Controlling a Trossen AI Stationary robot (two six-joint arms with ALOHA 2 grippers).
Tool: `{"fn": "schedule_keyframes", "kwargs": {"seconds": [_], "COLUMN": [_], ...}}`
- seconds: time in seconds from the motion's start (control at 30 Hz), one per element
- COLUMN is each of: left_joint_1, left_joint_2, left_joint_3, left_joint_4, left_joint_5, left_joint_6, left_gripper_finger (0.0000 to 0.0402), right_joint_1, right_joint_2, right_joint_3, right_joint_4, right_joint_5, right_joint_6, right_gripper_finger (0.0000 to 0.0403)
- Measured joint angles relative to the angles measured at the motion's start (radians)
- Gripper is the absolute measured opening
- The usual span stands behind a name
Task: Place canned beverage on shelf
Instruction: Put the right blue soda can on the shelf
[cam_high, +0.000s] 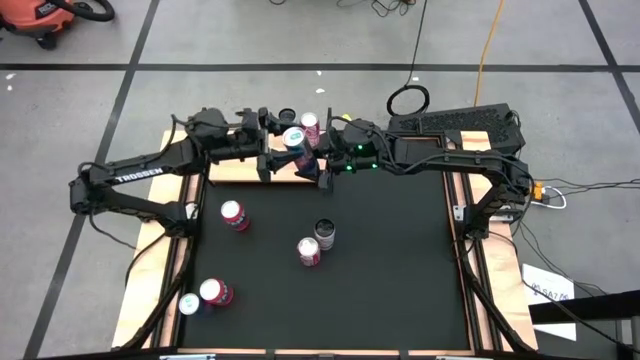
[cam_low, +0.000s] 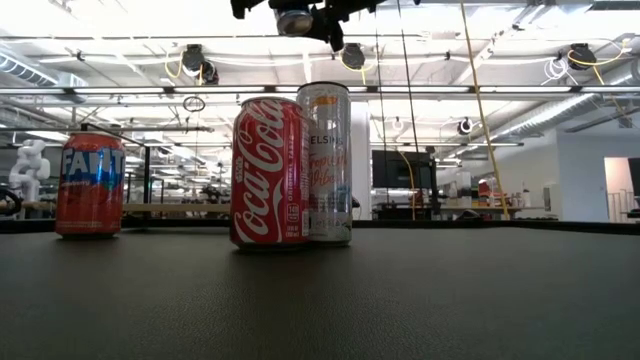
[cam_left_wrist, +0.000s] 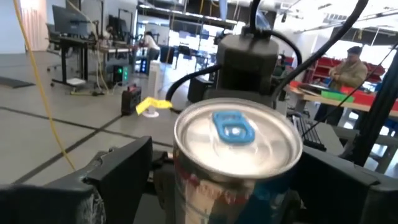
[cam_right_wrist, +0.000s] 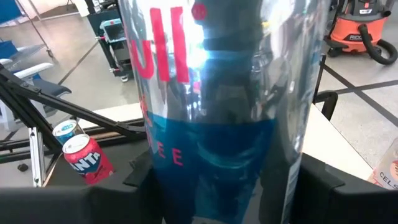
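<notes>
From the high view I see both arms reaching in toward the far middle of the black tabletop (cam_high: 400, 270). The left claw (cam_high: 272, 152) and the right claw (cam_high: 318, 160) face each other with a silver-and-blue can (cam_high: 294, 139) upright between them, held above the wooden shelf (cam_high: 232, 172), whose light slab shows beneath and beside the left claw. Just beyond the right claw a pink can (cam_high: 310, 124) stands on the shelf, and a dark can (cam_high: 287, 115) stands beside it. Nearer to me than the claws, well apart from them, a red can (cam_high: 234, 215), another red can (cam_high: 309, 251) and a grey can (cam_high: 324, 233) stand on the mat, and two more cans (cam_high: 203, 295) sit at the near left corner.

In the low view the claws hang at the top edge, with the can's base (cam_low: 293, 20) high over the tabletop (cam_low: 400, 300). Below them stand a Coca-Cola can (cam_low: 267, 172) touching a tall silver can (cam_low: 326, 165), with an orange Fanta can (cam_low: 91, 184) off to one side.

In the left wrist view the can's silver lid with its blue tab (cam_left_wrist: 235, 140) sits between the left claw's fingers (cam_left_wrist: 112, 168), which stand open around it. A person (cam_left_wrist: 349, 70) stands at a bench in the room behind.

In the right wrist view the can (cam_right_wrist: 217, 106) fills the frame, clamped between the right claw's fingers (cam_right_wrist: 320, 183). Beyond it are a Fanta can (cam_right_wrist: 87, 158) and a blue-topped can (cam_right_wrist: 64, 130).
</notes>
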Motion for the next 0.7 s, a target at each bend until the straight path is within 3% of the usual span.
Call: {"fn": "schedule_keyframes", "kwargs": {"seconds": [0.17,0.47,0.53,0.7], "left_joint_1": [0.000,-0.001,0.003,0.055], "left_joint_2": [0.000,-0.006,-0.017,-0.046], "left_joint_3": [0.001,0.000,0.000,0.000], "left_joint_4": [0.001,-0.003,-0.004,-0.009], "left_joint_5": [-0.023,-0.038,-0.054,-0.093], "left_joint_6": [-0.004,0.020,0.051,0.127], "left_gripper_finger": [0.0331,0.0227,0.0204,0.0202], "right_joint_1": [0.000,0.000,-0.001,-0.003], "right_joint_2": [0.000,0.000,-0.001,-0.012], "right_joint_3": [0.000,0.001,0.001,0.001], "right_joint_4": [0.000,-0.014,-0.007,0.008], "right_joint_5": [0.000,0.011,0.044,0.148], "right_joint_6": [0.001,0.022,0.026,0.090], "right_gripper_finger": [0.0226,0.0228,0.0240,0.0293]}}
